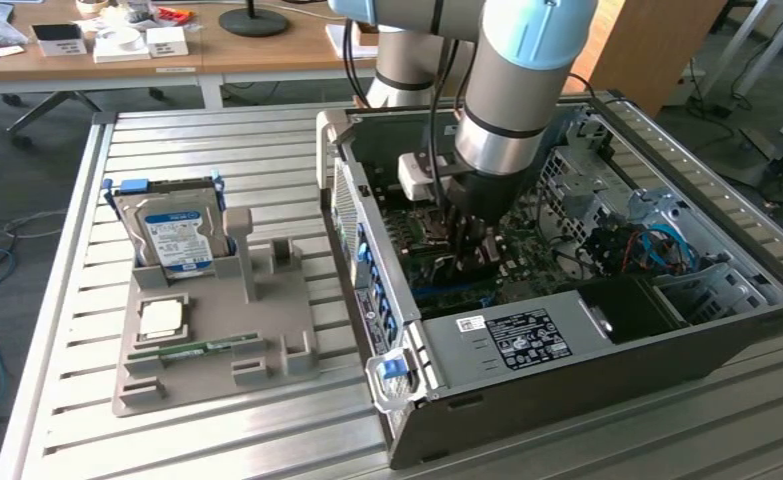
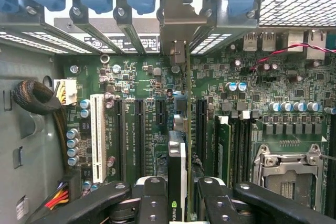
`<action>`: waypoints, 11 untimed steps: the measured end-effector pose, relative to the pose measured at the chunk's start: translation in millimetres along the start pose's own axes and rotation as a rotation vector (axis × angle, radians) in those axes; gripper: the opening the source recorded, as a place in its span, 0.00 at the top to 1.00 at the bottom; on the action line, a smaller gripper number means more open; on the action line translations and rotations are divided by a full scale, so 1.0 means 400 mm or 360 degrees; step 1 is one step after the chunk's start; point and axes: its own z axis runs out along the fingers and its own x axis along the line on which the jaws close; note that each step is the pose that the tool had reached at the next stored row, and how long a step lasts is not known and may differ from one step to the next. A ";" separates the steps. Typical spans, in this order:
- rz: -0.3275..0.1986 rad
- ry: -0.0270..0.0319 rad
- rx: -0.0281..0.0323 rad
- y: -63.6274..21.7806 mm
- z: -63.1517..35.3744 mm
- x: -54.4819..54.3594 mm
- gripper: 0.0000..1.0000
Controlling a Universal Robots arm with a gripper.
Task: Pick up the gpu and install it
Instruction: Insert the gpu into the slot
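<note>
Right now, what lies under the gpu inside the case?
The green motherboard with black slots beside the gpu, which the pincer holds edge-on. What lies directly beneath is covered by the card itself.

Arm [image 1: 518,70] drops straight down into the open computer case [image 1: 565,390], wrist vertical. The gripper [image 1: 469,262] sits low inside the case, fingers [image 2: 153,198] clamped on both faces of the gpu [image 2: 177,174], held edge-on.

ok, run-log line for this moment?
phase: install | gripper: shut on gpu | gpu: edge-on over motherboard slots, inside case | seated: cannot tell
</note>
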 end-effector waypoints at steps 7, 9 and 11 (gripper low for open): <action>0.0002 0.00008 -0.00001 0.000 0.007 0.000 0.73; 0.0002 0.00004 -0.00002 0.000 0.008 0.000 0.73; 0.0002 -0.00001 0.00000 0.000 0.008 0.000 0.73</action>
